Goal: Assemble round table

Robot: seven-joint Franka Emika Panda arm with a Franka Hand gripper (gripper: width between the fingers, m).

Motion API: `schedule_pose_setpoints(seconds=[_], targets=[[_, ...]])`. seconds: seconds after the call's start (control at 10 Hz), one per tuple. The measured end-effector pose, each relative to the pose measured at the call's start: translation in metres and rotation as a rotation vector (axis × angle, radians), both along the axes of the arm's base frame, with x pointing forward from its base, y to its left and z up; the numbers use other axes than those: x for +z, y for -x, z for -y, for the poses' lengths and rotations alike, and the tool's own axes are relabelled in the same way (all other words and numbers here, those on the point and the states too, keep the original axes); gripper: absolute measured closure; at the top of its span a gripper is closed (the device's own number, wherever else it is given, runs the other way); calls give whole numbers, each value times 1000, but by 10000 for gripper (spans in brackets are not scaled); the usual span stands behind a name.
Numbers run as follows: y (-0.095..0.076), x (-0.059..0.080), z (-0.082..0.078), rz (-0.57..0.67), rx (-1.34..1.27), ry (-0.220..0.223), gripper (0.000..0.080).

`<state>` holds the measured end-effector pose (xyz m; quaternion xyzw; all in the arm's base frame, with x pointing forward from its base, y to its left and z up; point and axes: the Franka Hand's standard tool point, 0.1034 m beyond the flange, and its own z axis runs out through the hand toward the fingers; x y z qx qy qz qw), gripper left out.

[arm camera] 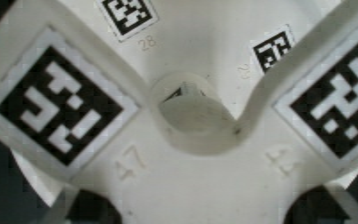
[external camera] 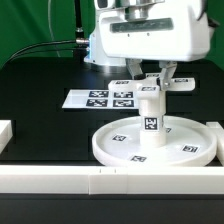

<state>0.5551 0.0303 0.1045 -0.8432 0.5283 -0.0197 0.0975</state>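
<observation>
The large rimmed round disc lies on the black table at the exterior view's right. The short thick post stands upright on its middle, with a tag on its side. The small cross-shaped piece sits on top of the post. My gripper comes straight down and is shut on the middle of the cross-shaped piece. In the wrist view the cross-shaped piece fills the picture, with tagged arms and a rounded notch between two of them. My gripper holds its middle between dark fingers.
The marker board lies flat behind the disc, toward the exterior view's left. Long white border bars run along the front, the left and the right. A black cable runs along the back left.
</observation>
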Motion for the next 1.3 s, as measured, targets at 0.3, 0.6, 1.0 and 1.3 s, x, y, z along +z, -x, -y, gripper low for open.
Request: schedule_pose_setpoints(seconds=[0.3,0.6,1.0,1.3], targets=[[2,-2,-8,-29,-318,-55,357],[1,-2,-7,-33,-409,-78,357],[2,36,-12,-47,-329,-100,170],[3,36,-13,-46,-321,-100,150]])
